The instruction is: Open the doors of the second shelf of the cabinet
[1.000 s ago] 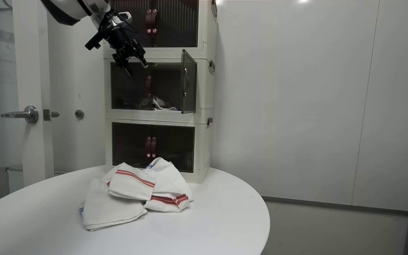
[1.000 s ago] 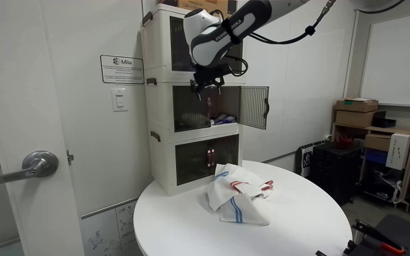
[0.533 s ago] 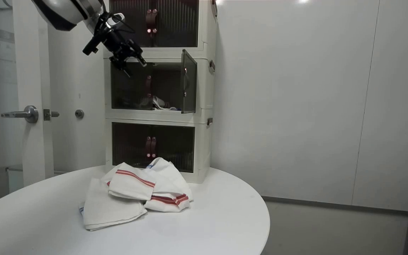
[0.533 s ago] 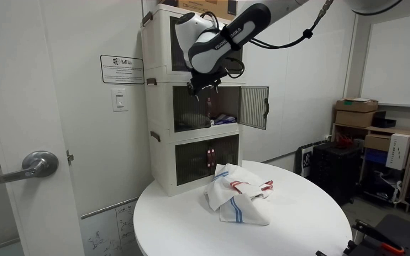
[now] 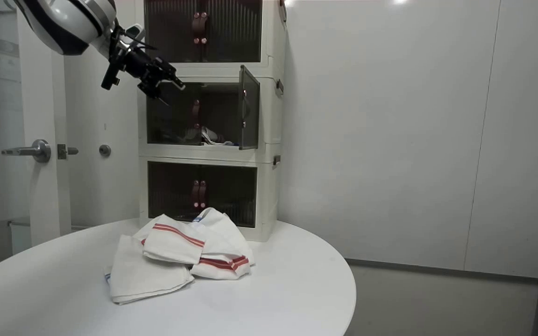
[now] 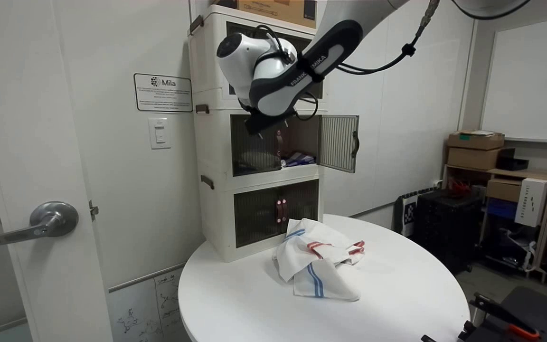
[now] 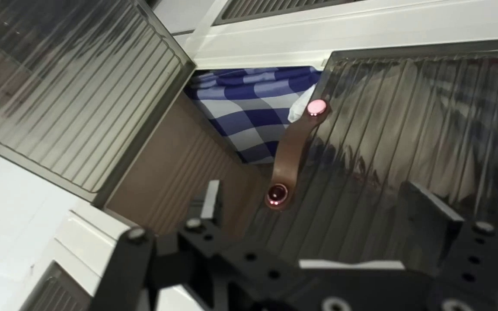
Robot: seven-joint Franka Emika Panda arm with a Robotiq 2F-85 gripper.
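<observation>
Find on the middle tier of the tall, narrow, white-boxed cabinet (image 6: pixel 212 142) one squarish, ribbed, smoky see-through open door (image 6: pixel 339 143), swung well out from the cabinet's front, and a matching closed door (image 7: pixel 361 142), apparently flush with that front. Glimpse inside the cabinet the brown-walled second shelf (image 6: pixel 306 134), with a blue-and-white checked cloth (image 7: pixel 249 112) near the cabinet's front. Reckon this half done, with the closed door next. See on it a curved, brown, leather-like strap handle (image 7: pixel 290 151). Find the black two-fingered pincer (image 7: pixel 311 190) in front of the cabinet's middle tier, with jaws spread well apart and holding nothing, seemingly short of the strap handle.

Beware closing on air, from stopping too far out from the cabinet. Beware pinning the closed door against the cabinet, from coming in too deep. Could lose the strap handle by pulling sideways. Could snag the checked cloth by hooking behind the closed door's free edge. Could knock the open door back toward the cabinet with a sweep of the white-and-black arm (image 6: pixel 276 95). Might shift the cabinet on its round white surface (image 6: pixel 406 280) by tugging hard, toward crumpled white towels (image 6: pixel 323 266) with red and blue stripes at the cabinet's foot.
</observation>
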